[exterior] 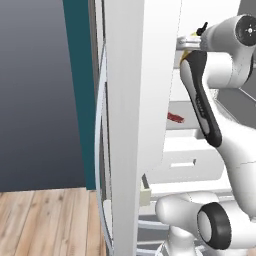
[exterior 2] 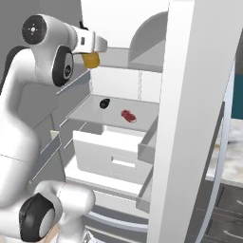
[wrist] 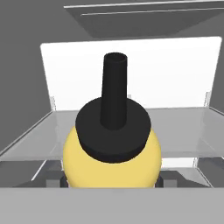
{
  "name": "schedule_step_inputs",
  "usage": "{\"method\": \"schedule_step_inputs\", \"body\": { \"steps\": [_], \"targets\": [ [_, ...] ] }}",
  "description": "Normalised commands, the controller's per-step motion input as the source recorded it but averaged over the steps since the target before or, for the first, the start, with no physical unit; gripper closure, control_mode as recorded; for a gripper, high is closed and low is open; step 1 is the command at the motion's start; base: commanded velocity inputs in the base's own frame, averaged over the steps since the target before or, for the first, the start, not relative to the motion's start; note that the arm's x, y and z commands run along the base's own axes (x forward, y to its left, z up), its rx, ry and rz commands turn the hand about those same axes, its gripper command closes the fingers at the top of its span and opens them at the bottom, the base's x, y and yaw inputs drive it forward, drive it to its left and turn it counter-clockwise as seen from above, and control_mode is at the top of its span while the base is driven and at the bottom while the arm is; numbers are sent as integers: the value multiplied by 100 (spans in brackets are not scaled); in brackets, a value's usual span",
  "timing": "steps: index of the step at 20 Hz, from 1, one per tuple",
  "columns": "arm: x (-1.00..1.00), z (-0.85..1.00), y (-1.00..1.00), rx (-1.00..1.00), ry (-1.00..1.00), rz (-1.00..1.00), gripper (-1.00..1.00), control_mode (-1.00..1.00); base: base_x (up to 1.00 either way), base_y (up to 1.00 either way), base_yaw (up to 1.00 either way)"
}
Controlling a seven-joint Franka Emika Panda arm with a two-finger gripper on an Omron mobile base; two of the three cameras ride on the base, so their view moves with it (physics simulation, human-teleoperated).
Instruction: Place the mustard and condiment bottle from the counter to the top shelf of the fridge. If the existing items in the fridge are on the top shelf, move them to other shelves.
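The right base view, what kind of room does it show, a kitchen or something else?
Most likely a kitchen, rendered. An open fridge with pale shelves and a white drawer stands ahead, a marbled counter lies to its right, and the gripper holds a yellow bottle.

No words, brand names, numbers or signs are showing legibly anywhere in these pictures. The bottle [wrist: 112, 148] is presenting only a plain yellow body under a dark cap, with no lettering that can be read. The fridge [exterior 2: 142, 90] walls, shelves and drawer are showing blank white and grey faces. The robot arm is likewise carrying no readable marking.
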Motion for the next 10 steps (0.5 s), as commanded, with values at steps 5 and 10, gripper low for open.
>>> {"method": "schedule_step_inputs", "body": {
  "steps": [5,10],
  "targets": [
    [38,0,-12,0,0,7,100,-100,0,0,0],
    [41,-10,0,0,0,0,100,-100,0,0,0]
  ]
}}
